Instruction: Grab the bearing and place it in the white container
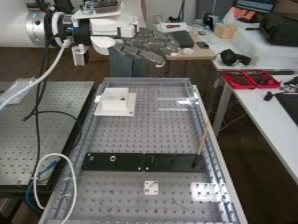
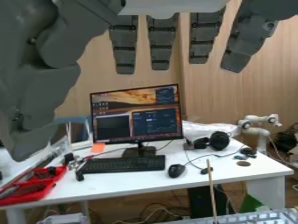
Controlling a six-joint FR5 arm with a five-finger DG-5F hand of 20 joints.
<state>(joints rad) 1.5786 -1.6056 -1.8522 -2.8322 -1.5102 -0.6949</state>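
One long perforated worktop [image 1: 169, 135] runs down the middle of the high view, and over its far end comes the white arm [image 1: 14, 26], in from the left. Across the worktop's nearer half lies the flat black bar [image 1: 174, 162]. Up above and beyond the far edge, there's the hand [image 1: 148, 46], partly open, fingers curled, nothing in its grasp. Now the white container [image 1: 115, 101]: far end of the worktop, over at the left, well apart from the hand. Smaller still, on the bar's left part, the larger nut [image 1: 113, 158], and beside it the smaller nut [image 1: 91, 158].
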